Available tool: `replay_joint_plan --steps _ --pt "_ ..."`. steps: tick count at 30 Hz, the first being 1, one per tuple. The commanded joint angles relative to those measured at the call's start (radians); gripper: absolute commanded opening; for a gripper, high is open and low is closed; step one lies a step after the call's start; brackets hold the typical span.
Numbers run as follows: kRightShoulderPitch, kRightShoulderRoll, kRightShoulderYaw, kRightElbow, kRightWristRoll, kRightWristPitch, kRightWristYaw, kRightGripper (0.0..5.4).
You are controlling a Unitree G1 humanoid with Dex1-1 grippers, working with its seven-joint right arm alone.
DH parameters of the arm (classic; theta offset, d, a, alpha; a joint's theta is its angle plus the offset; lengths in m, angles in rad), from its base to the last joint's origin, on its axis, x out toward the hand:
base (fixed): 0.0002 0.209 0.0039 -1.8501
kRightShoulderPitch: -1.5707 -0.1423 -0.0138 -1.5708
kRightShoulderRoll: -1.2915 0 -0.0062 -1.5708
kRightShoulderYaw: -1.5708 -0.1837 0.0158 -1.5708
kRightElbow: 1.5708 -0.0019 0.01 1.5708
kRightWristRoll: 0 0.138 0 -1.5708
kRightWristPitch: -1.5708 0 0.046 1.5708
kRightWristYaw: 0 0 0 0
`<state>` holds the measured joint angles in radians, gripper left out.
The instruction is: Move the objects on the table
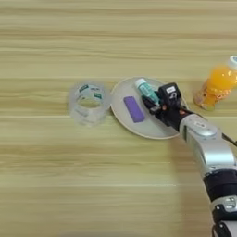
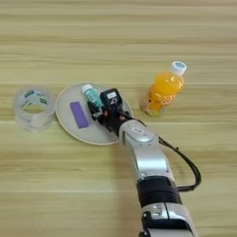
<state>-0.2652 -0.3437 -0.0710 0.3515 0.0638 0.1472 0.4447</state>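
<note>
The right pincer is over a pale round plate, and its black fingers seem to be pinching the lower end of a teal-and-white tube, though how firmly they hold it cannot be told. The tube lies tilted on the far part of the plate, with its white end pointing away from the pincer and its teal body going under the fingertips. It is short and smooth, so it probably slips or rolls easily. If the step in hand is to carry the tube, the robot should grip the body squarely across the middle and lift it straight up before going sideways, so that the plate is not dragged along. A flat purple block lies on the same plate, just to the left of the pincer, and it should stay untouched. The orange juice bottle stands leaning a little on the tabletop, to the right of the pincer and apart from the plate; it is clear, full of orange liquid, and has a white cap. A roll of clear tape rests further left, beside the plate.
</note>
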Motion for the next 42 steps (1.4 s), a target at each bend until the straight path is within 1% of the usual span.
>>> replay_joint_plan --steps 1,9,14,19,26,33,42 --pt "-0.034 -0.048 -0.046 -0.144 0.019 0.0 -0.017 1.69" --pt "-0.004 -0.094 -0.14 -0.253 0.022 0.033 -0.038 1.69" --pt "0.004 -0.121 -0.189 -0.254 0.02 0.039 -0.05 1.69" --pt "0.003 -0.138 -0.219 -0.235 0.018 0.041 -0.056 1.69" --pt "-0.024 -0.151 -0.233 -0.142 0.016 0.025 -0.059 1.69" --pt "-0.038 -0.158 -0.221 -0.064 0.004 0.001 -0.054 1.69" --pt "-0.05 -0.169 -0.211 -0.007 0.002 -0.015 -0.049 1.69"
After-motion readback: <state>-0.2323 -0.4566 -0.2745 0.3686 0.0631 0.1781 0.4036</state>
